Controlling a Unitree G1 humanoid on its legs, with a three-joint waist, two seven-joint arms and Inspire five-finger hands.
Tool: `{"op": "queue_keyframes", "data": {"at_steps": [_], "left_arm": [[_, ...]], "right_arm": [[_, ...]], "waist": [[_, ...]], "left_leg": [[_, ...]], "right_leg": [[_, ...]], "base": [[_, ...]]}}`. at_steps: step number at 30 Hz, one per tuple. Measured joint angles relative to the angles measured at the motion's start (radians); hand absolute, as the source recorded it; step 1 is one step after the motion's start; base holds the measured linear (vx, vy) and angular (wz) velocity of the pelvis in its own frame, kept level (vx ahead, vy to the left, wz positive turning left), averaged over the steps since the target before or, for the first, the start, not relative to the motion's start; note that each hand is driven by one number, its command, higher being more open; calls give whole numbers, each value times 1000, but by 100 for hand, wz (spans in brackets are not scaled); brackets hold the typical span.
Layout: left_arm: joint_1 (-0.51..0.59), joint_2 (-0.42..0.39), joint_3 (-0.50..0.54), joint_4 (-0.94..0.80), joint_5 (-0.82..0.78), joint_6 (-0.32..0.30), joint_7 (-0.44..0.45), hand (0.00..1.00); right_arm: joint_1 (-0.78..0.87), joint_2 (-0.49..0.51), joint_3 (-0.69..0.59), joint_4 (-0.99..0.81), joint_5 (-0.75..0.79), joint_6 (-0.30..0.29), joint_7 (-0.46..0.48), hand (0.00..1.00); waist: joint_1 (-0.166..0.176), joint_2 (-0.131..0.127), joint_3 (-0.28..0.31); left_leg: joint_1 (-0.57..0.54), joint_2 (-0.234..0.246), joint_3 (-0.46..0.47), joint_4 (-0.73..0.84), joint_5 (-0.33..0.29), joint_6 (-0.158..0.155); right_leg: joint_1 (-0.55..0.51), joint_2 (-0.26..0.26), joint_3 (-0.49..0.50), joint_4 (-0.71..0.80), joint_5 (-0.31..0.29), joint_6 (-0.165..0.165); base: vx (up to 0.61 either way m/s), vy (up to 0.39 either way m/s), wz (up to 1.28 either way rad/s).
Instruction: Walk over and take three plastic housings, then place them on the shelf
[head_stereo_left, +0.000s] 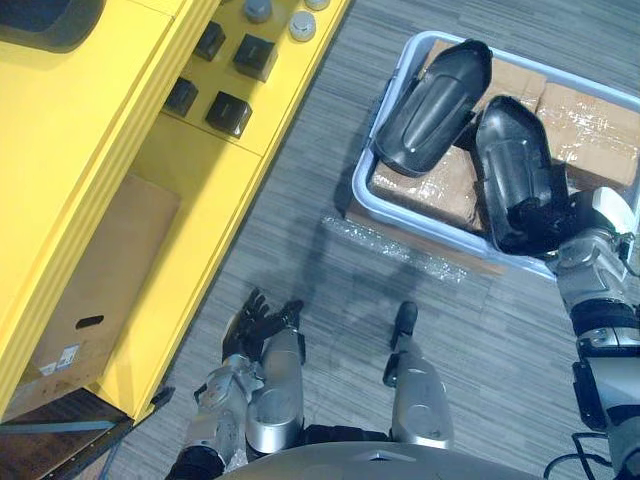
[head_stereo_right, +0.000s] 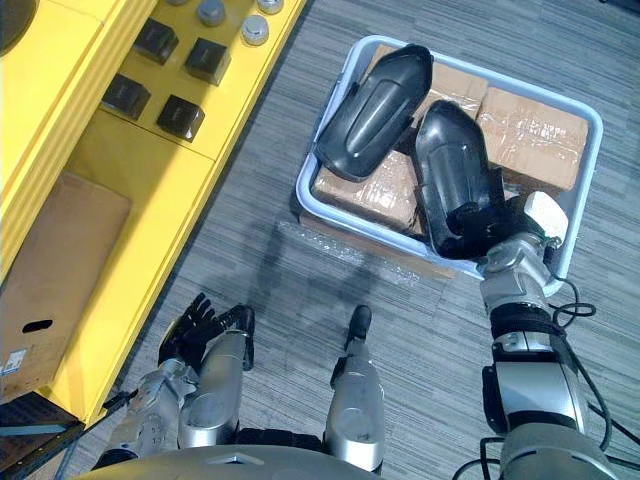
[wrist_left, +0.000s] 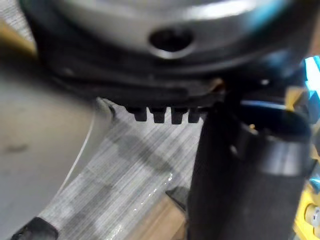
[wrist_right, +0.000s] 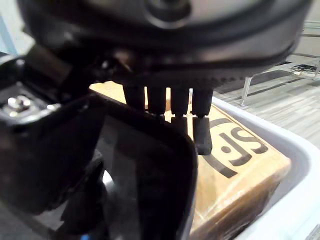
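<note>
Plastic housing (head_stereo_right: 450, 160) in the tub (wrist_right: 292, 190), its rim clasped under curled fingers (wrist_right: 202, 132) of right hand (head_stereo_right: 503, 232)

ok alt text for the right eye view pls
The robot's right hand grips one dark plastic housing in a pale blue bin of brown boxes, a second housing lying beside it. Its left hand hangs open near the yellow shelf at left.
</note>
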Motion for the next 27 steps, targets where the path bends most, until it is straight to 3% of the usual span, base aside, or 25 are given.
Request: {"op": "queue_keyframes", "data": {"at_steps": [8, 13, 18, 22, 27], "left_arm": [[0, -1, -2, -9, -5, 2, 8, 100], [1, 0, 0, -16, -5, 14, 11, 100], [28, 0, 7, -87, -34, 27, 12, 100], [76, 1, 21, -252, -33, 27, 24, 100], [89, 13, 59, -387, -25, 27, 61, 100]], "right_arm": [[0, 35, -25, 8, 47, 25, -85, 0], [29, 54, -27, -9, 50, -5, -153, 0], [168, 117, -69, -164, 58, -13, -201, 0], [297, 177, -118, -331, 71, -15, -231, 0], [429, 274, -156, -498, 82, -8, -256, 0]], "waist": [[4, 3, 1], [4, 3, 1], [2, 1, 1], [-1, -4, 0], [-29, -48, -61]], "left_leg": [[1, -4, -10, -17, 19, -3], [12, -4, -9, -29, 27, -1], [56, -3, 3, -54, 29, -1], [109, 1, 27, -85, 34, -2], [162, 5, 46, -135, 40, -8]], "right_leg": [[4, -2, -14, -2, 4, -5], [11, -2, -15, -1, 4, -5], [37, -2, -7, -2, 2, -8], [63, 0, 11, -4, 0, -10], [99, 6, 16, -37, -1, -11]], "base": [[-11, 0, 5], [0, 0, 0], [23, 6, -6], [22, 4, -12], [37, -4, -9]]}}
